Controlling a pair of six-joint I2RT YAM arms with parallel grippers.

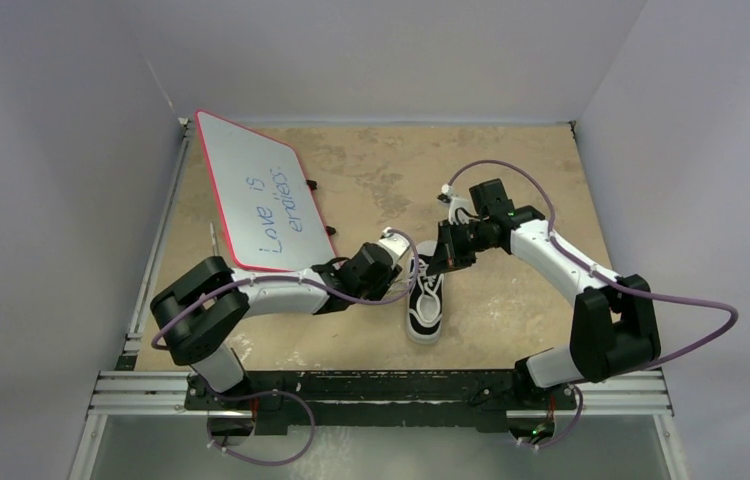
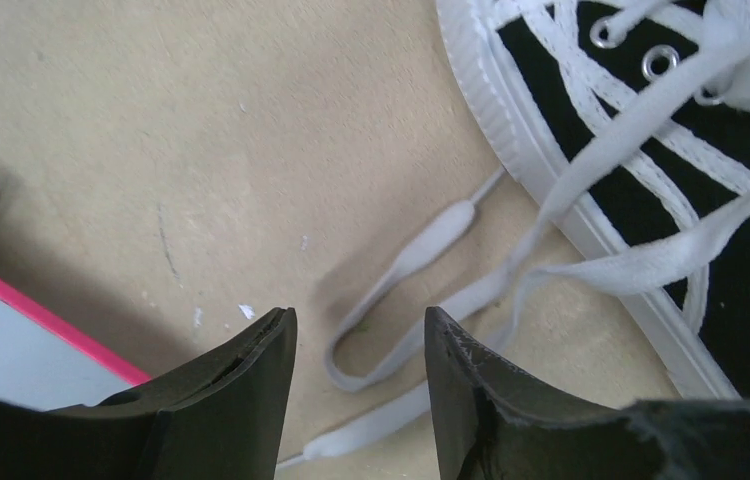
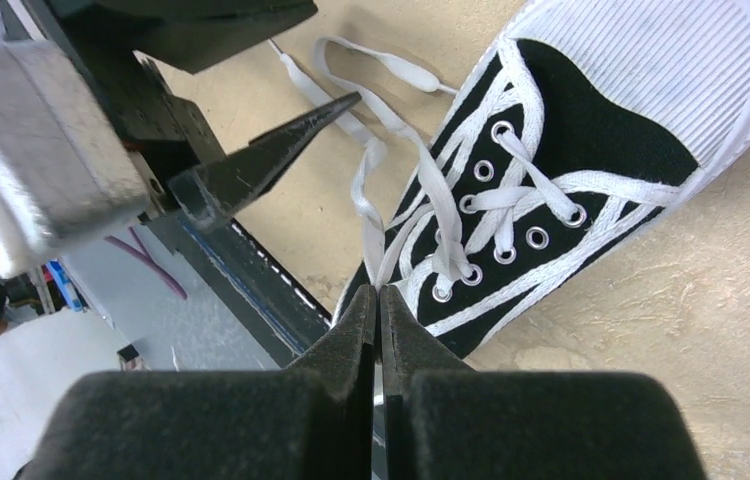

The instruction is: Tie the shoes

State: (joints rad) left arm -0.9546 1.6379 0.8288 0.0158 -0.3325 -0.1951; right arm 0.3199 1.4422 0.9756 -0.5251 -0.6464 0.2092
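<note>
The shoe (image 1: 426,310) is a black low-top sneaker with white stripes, sole and toe cap, lying between the two grippers with its toe pointing away from the arm bases. It also shows in the left wrist view (image 2: 721,200) and the right wrist view (image 3: 591,130). My right gripper (image 3: 379,290) is shut on the white laces (image 3: 366,180) just above the top eyelets and holds them taut; in the top view it (image 1: 441,265) sits over the shoe's laces. My left gripper (image 2: 361,318) is open and empty, low over a loose lace loop (image 2: 421,245) on the table left of the shoe.
A red-framed whiteboard (image 1: 261,200) with blue writing lies at the back left, its corner close to the left gripper (image 2: 11,340). The left gripper's fingers (image 3: 261,160) show close in the right wrist view. A metal rail (image 1: 381,390) runs along the near table edge.
</note>
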